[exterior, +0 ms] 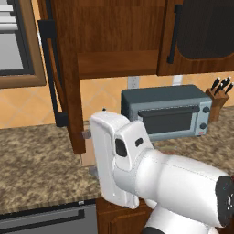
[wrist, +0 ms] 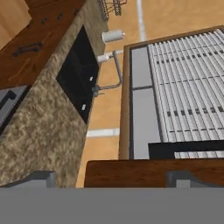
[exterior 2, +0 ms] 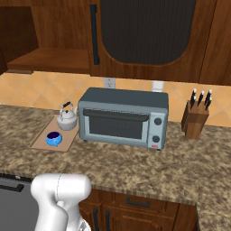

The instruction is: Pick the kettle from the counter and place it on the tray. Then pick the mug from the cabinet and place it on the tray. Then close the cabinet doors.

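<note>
The silvery-white kettle [exterior 2: 67, 118] and the blue mug [exterior 2: 54, 138] both stand on the tan tray [exterior 2: 41, 135], left of the toaster oven on the counter [exterior 2: 135, 169]. The cabinet [exterior 2: 49, 58] is open on its left side, its shelf bare. The left cabinet door [exterior: 68, 91] is swung out and seen edge-on; the right door [exterior 2: 144, 31] is closed. My gripper [exterior: 90, 152] is open at the lower corner of the left door, largely hidden behind my arm. In the hand view the gripper [wrist: 111, 178] has its tips spread wide, with the door's wooden edge [wrist: 131, 173] right in front.
A grey toaster oven [exterior 2: 122, 117] stands mid-counter and a knife block [exterior 2: 196, 118] to its right. The hand view looks along the counter to a dark sink [wrist: 78, 74], a faucet [wrist: 111, 74] and a window with blinds [wrist: 183, 87]. Drawers [exterior 2: 135, 205] lie below.
</note>
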